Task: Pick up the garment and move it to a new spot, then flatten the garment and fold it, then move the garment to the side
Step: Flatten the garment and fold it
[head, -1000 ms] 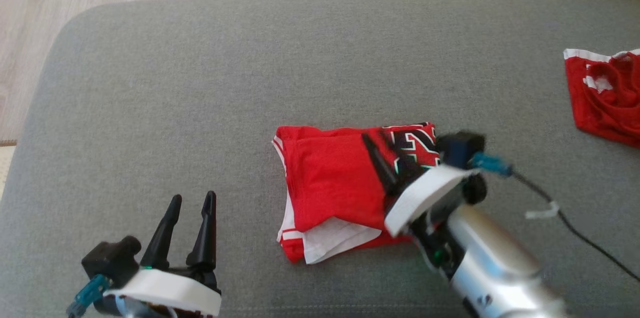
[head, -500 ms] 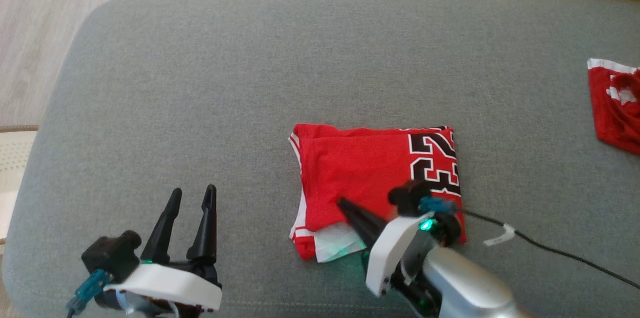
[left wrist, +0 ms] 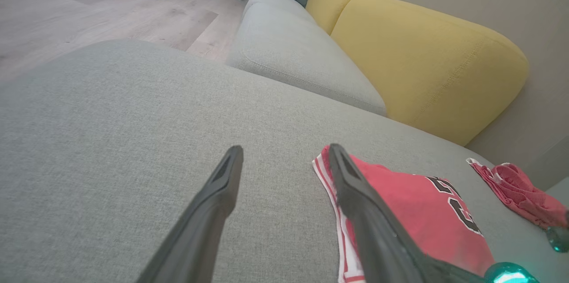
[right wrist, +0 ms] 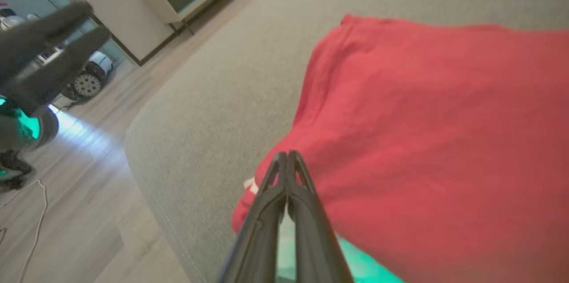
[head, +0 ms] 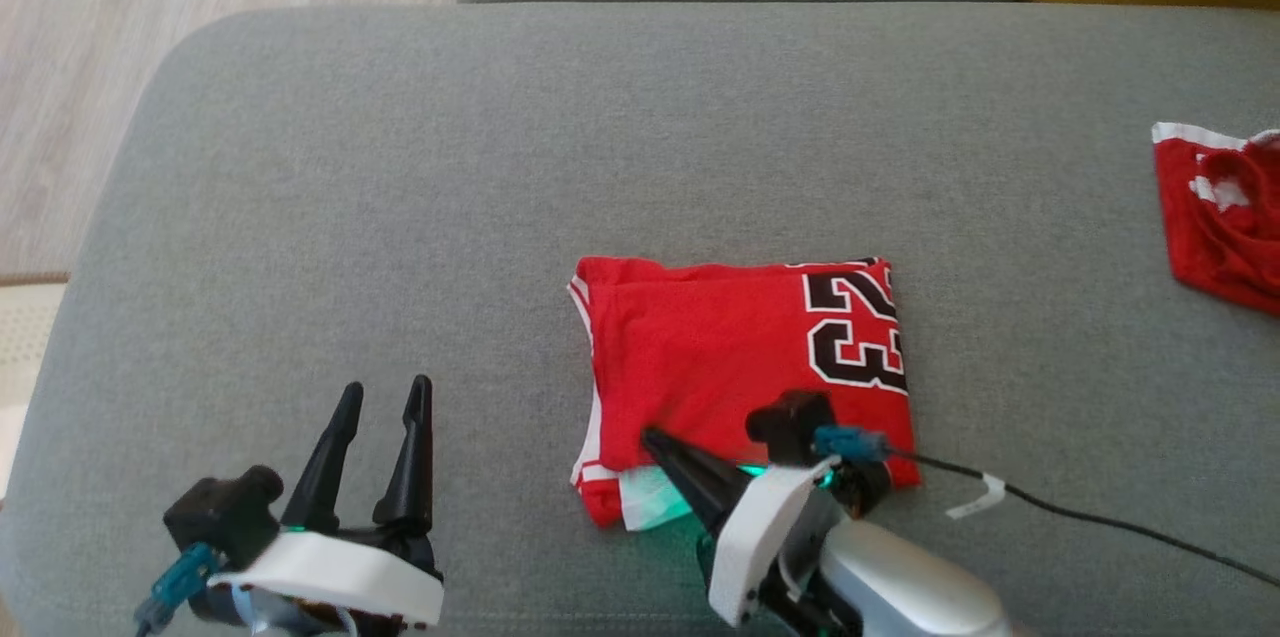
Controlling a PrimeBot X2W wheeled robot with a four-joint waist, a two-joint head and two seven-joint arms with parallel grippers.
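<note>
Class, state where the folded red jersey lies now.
Head view: the folded red jersey lies mid-cushion on the grey sofa, right of the left gripper, with the right gripper at its near edge.

The right edge of the head view cuts off the crumpled red garment (head: 1215,212), so its kind cannot be told. At lower centre, the right gripper (head: 652,437) and its wrist cover the middle-to-right part of the folded jersey's near edge and part of the white layer (head: 640,507) beneath. In the right wrist view the jersey runs off the right edge, the left gripper (right wrist: 91,21) is a blur at upper left, and whether the pressed-together fingertips pinch cloth is unclear.
</note>
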